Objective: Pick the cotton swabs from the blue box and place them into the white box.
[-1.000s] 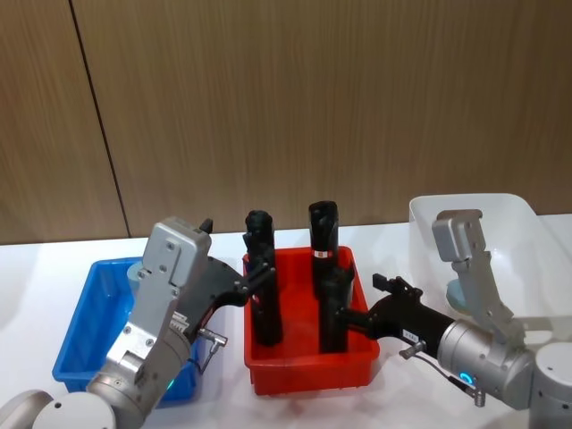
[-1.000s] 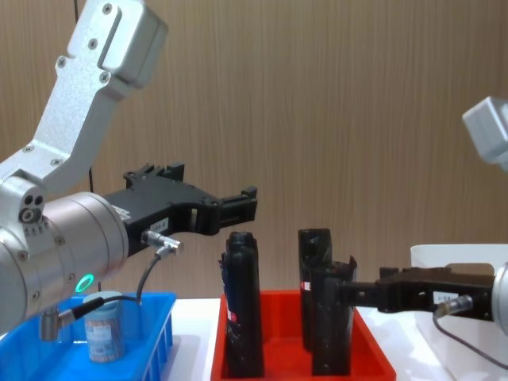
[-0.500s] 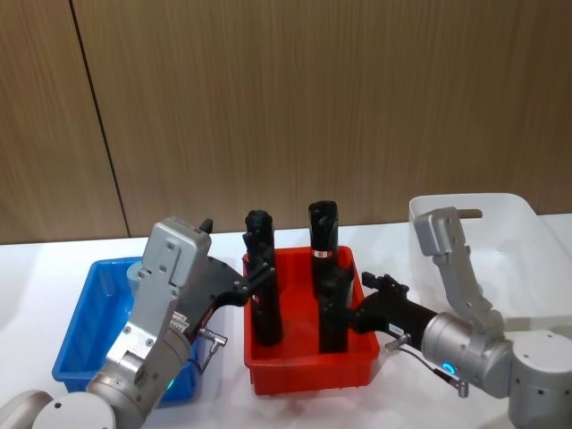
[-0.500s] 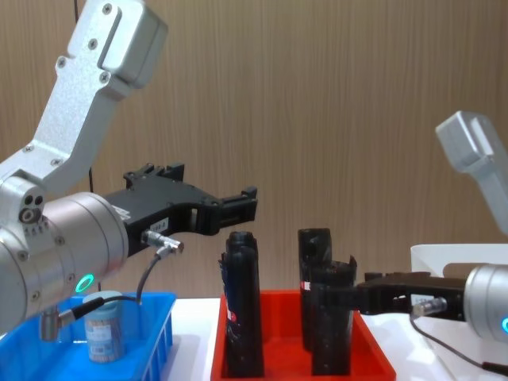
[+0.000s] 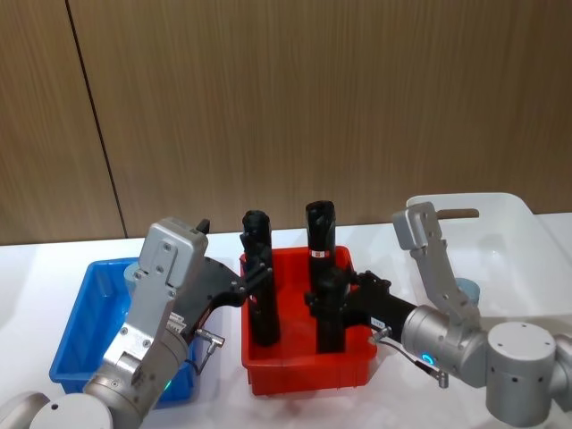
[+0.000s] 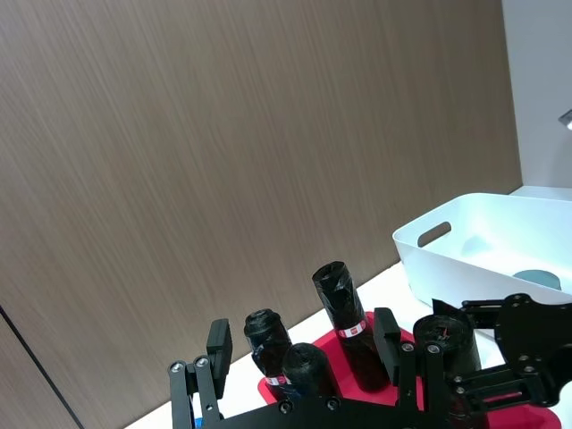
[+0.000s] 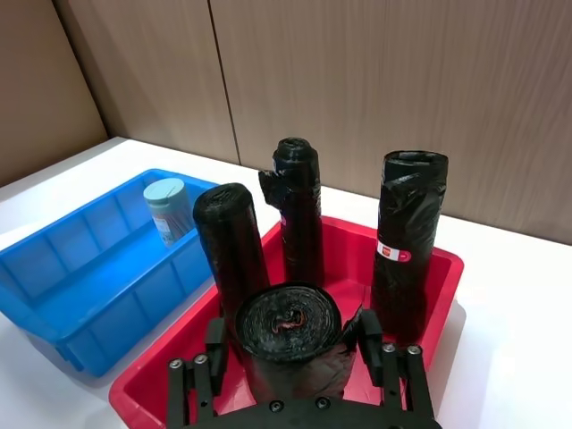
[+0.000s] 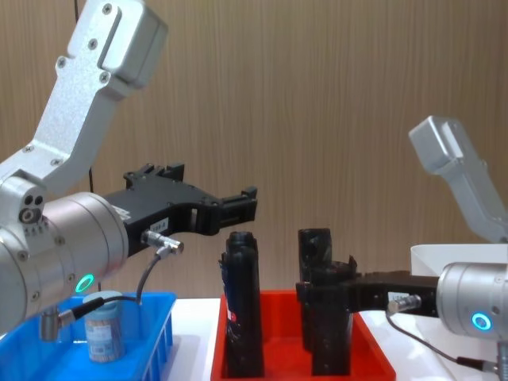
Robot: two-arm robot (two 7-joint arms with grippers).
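- We see a red tray (image 5: 308,371) between the blue box (image 5: 85,335) and the white box (image 5: 514,246) on the white desk (image 5: 36,268), and it holds four tall black rolls standing upright.
- Our right gripper (image 5: 323,295) reaches over the red tray and its fingers sit on either side of the top of the front right black roll (image 7: 288,344); in the right wrist view the roll fills the gap between the open jaws, but we cannot tell whether the pads press on it.
- The other rolls crowd close: the back right roll (image 5: 320,234) stands just behind, and the two left rolls (image 5: 259,286) stand near our left gripper.
- Our left gripper (image 8: 238,208) hangs above the left side of the red tray with its fingers spread wide, holding nothing.
- One tub of cotton swabs (image 7: 167,208) stands upright in the blue box, near the wall that faces the red tray; in the head view the left arm covers most of it.
- A second tub (image 5: 466,291) with a blue-grey lid lies inside the white box, partly hidden behind the right arm's silver link (image 5: 429,255).
- In the chest view the white box (image 8: 456,255) is cut off at the edge and its inside is hidden.
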